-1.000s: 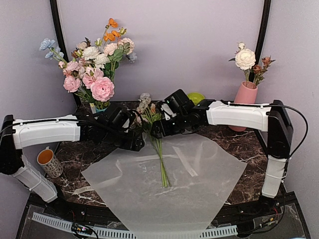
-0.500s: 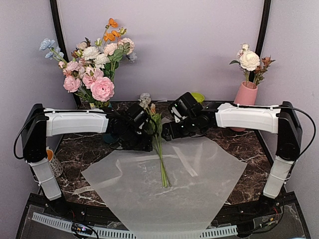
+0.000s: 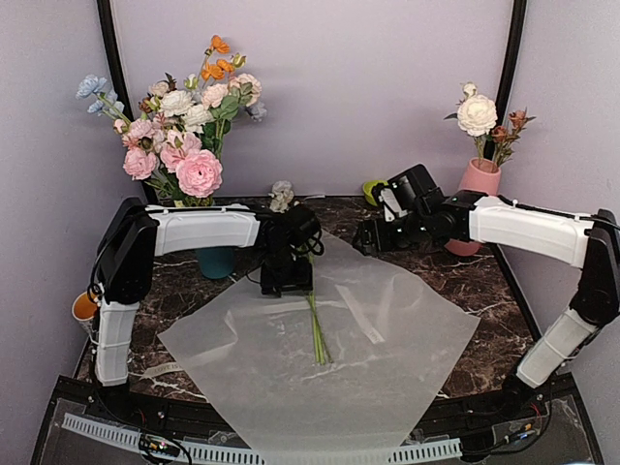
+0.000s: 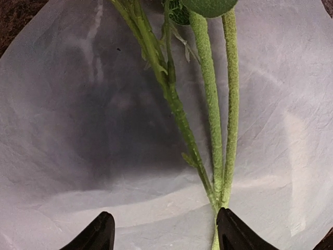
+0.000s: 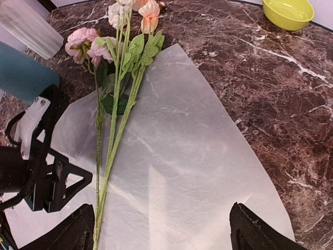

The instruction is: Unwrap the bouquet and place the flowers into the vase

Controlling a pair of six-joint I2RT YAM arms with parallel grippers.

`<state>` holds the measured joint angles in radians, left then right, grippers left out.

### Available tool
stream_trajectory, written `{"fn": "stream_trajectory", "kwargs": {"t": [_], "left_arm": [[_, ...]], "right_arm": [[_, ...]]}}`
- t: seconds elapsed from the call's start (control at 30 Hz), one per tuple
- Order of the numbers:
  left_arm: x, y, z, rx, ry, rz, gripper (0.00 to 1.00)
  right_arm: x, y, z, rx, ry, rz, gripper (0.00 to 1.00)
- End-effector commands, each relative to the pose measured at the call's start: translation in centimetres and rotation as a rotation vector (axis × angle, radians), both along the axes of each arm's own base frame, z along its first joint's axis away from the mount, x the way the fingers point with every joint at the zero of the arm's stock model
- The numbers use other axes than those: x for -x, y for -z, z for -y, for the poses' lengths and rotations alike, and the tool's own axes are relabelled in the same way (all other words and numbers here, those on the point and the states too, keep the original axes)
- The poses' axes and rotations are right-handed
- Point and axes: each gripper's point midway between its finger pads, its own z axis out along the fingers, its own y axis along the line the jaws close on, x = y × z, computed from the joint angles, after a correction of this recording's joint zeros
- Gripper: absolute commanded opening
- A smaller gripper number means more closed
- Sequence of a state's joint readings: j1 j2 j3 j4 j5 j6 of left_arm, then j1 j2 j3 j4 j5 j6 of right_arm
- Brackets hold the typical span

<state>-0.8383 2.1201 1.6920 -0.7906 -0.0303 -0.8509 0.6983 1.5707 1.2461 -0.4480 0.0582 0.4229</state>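
The bouquet lies unwrapped: its cream translucent paper (image 3: 387, 368) (image 5: 177, 156) is spread flat on the table. The flowers (image 3: 282, 197) (image 5: 83, 39) lie on it, their thin green stems (image 3: 316, 334) (image 4: 208, 104) (image 5: 112, 140) pointing toward the near edge. My left gripper (image 3: 294, 284) (image 4: 165, 233) hangs open just over the stems, which run close beside its right fingertip (image 4: 234, 232). My right gripper (image 3: 369, 237) (image 5: 161, 234) is open and empty over the paper, to the right of the flowers. The salmon-pink vase (image 3: 477, 194) stands at the back right and holds a white bloom and some smaller ones.
A teal vase (image 3: 215, 262) (image 5: 21, 73) with a big pink, white, orange and blue arrangement (image 3: 179, 126) stands at the back left. A yellow-green bowl (image 5: 289, 11) sits at the back behind the right gripper. A mug (image 3: 85, 308) sits at the left edge.
The left gripper has swung right to hover over the stems and its jaws have narrowed a little. The right gripper has pulled away from the blooms toward the right.
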Motion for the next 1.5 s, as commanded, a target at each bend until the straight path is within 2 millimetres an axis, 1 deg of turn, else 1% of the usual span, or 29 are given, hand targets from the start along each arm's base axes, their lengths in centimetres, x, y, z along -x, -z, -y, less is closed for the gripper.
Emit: {"fn": "stream_trajectory", "kwargs": {"t": [0.0,0.07,0.17,0.27,0.33,0.4,0.47,0.5,0.57,0.63,0.7,0.83,0.93,1.0,1.03,1.1,1.17,1.27,1.33,1.37,1.47], "left_arm": [[-0.9,-0.8,0.3,0.006,-0.107,-0.023,0.69],[-1.4,-0.5,0.6,-0.001,-0.135,-0.030,0.68],[-1.6,0.6,0.4,-0.049,-0.175,-0.079,0.65],[-1.5,1.1,0.1,-0.080,-0.233,-0.113,0.58],[-1.3,1.1,-0.6,-0.099,-0.287,-0.120,0.51],[-1.5,0.7,-1.1,-0.111,-0.328,-0.105,0.43],[-1.8,0.2,-1.6,-0.116,-0.366,-0.085,0.39],[-1.9,0.0,-1.7,-0.117,-0.379,-0.076,0.38],[-2.4,-0.4,-1.7,-0.105,-0.391,-0.054,0.36],[-2.8,-1.1,-1.6,-0.092,-0.393,-0.027,0.36],[-3.1,-1.1,-1.4,-0.078,-0.380,-0.020,0.36],[-3.0,0.3,-0.4,-0.031,-0.362,-0.040,0.36],[-3.7,0.8,0.8,0.012,-0.308,-0.018,0.36],[-3.9,1.4,0.9,-0.002,-0.295,-0.022,0.36],[-3.9,2.2,1.0,-0.016,-0.286,-0.036,0.34],[-3.8,3.2,1.3,-0.022,-0.265,-0.057,0.28],[-3.7,4.0,1.8,-0.021,-0.244,-0.073,0.24],[-3.4,4.9,1.9,-0.028,-0.232,-0.102,0.10],[-3.2,5.1,1.6,-0.039,-0.237,-0.110,0.02],[-3.2,5.0,1.4,-0.048,-0.238,-0.111,0.00],[-3.4,4.0,0.8,-0.067,-0.254,-0.089,0.00]], "right_arm": [[0.8,0.4,-0.3,-0.023,-0.075,-0.009,0.89],[1.0,0.7,-0.4,-0.037,-0.098,-0.017,0.89],[1.3,1.4,-0.4,-0.028,-0.153,-0.026,0.90],[1.3,2.0,0.5,0.013,-0.188,-0.022,0.90],[1.0,2.3,1.4,0.026,-0.192,-0.019,0.90],[0.7,2.0,2.2,0.016,-0.190,-0.012,0.90],[0.8,3.0,3.3,-0.002,-0.163,-0.040,0.90],[1.0,3.1,3.3,-0.035,-0.163,-0.057,0.90],[1.3,3.4,3.2,-0.073,-0.171,-0.072,0.89],[1.3,3.6,3.2,-0.070,-0.172,-0.070,0.89],[1.1,3.8,3.5,-0.055,-0.165,-0.067,0.89],[1.0,3.8,3.3,-0.060,-0.172,-0.066,0.89],[1.2,4.2,3.1,-0.071,-0.181,-0.081,0.89],[1.3,4.4,3.0,-0.075,-0.185,-0.088,0.89],[1.2,4.4,2.9,-0.076,-0.184,-0.087,0.89],[1.2,4.5,3.0,-0.072,-0.183,-0.082,0.89],[1.2,4.5,3.2,-0.069,-0.181,-0.078,0.89],[1.2,4.5,3.3,-0.068,-0.181,-0.065,0.89],[1.3,4.5,3.4,-0.070,-0.182,-0.059,0.89],[1.3,4.4,3.4,-0.073,-0.185,-0.055,0.89],[1.3,4.4,3.3,-0.076,-0.193,-0.050,0.89]]}}
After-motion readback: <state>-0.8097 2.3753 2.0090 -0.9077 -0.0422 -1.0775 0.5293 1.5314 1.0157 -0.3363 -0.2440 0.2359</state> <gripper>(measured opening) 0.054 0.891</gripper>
